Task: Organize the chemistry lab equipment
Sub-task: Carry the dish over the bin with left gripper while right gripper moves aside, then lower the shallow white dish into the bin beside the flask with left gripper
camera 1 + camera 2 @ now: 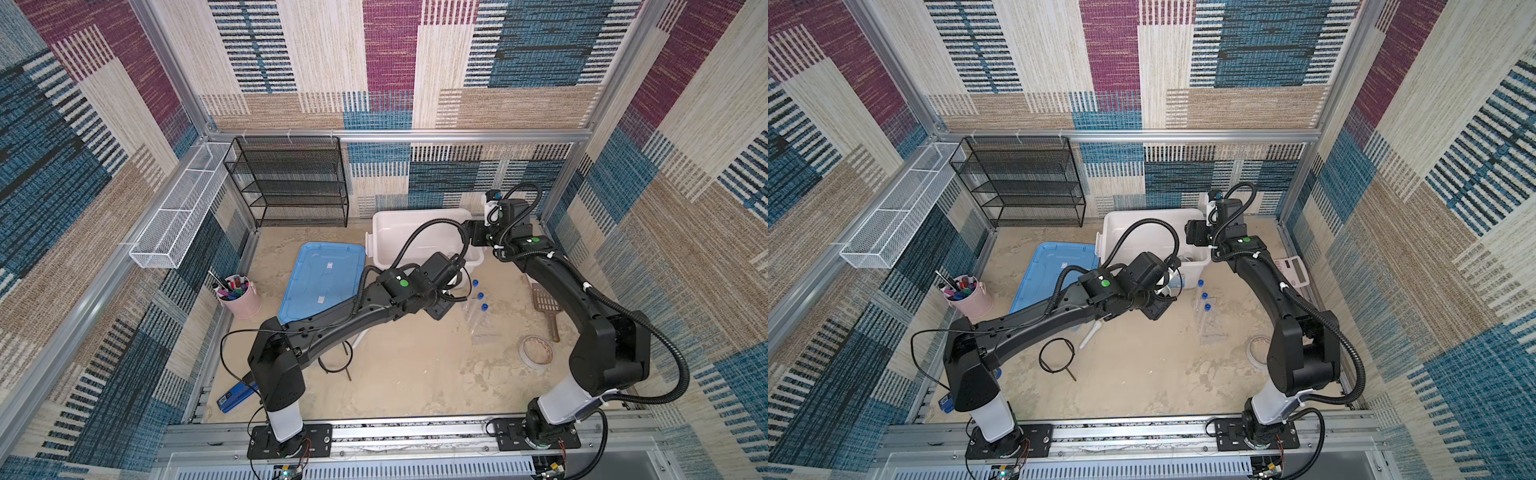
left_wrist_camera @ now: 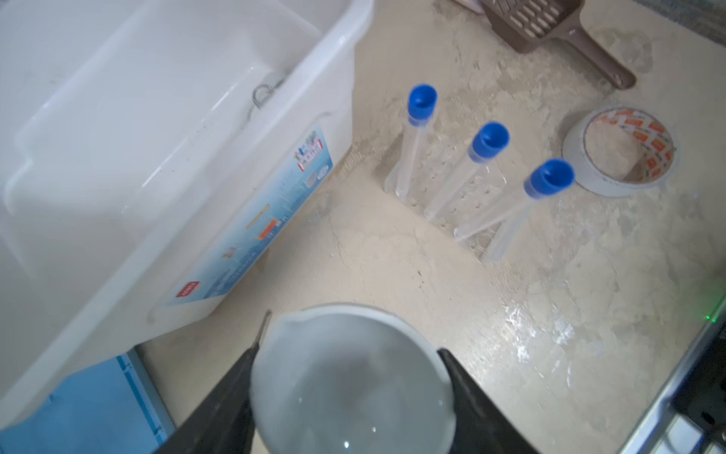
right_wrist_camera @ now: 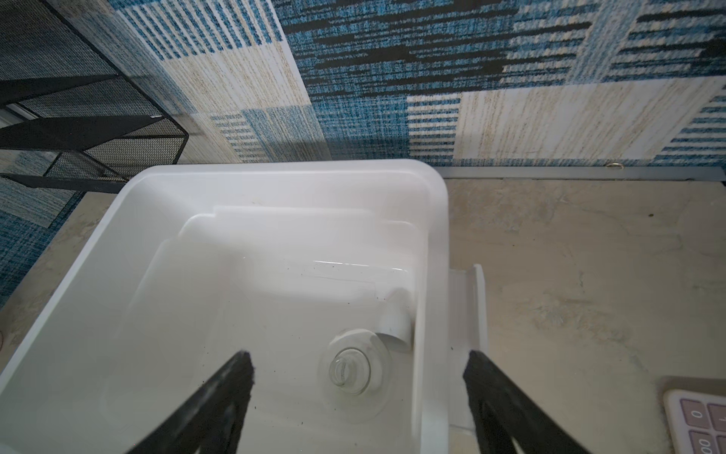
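In the left wrist view my left gripper (image 2: pixel 351 350) is shut on a small white dish (image 2: pixel 349 393), a finger against each side of its rim. It hangs beside the white bin (image 2: pixel 314 35). Three blue-capped test tubes (image 2: pixel 490 141) stand tilted in a clear rack (image 2: pixel 440 188) on the table. My right gripper (image 3: pixel 359 353) hangs open over the bin (image 3: pixel 275 169). Below it in the bin lie a small glass flask (image 3: pixel 351 369) and another white dish (image 3: pixel 395 326) on its side. The black ring tripod (image 1: pixel 1041 356) and white pestle (image 1: pixel 1090 336) rest on the table under the left arm.
A blue lid (image 1: pixel 320 282) lies left of the bin and a pink cup of pens (image 1: pixel 239 297) stands further left. A brown scoop (image 1: pixel 544 307) and a tape roll (image 1: pixel 536 351) lie right of the tubes. A calculator (image 1: pixel 1293 270) sits behind the right arm. A black mesh shelf (image 1: pixel 291 183) lines the back wall.
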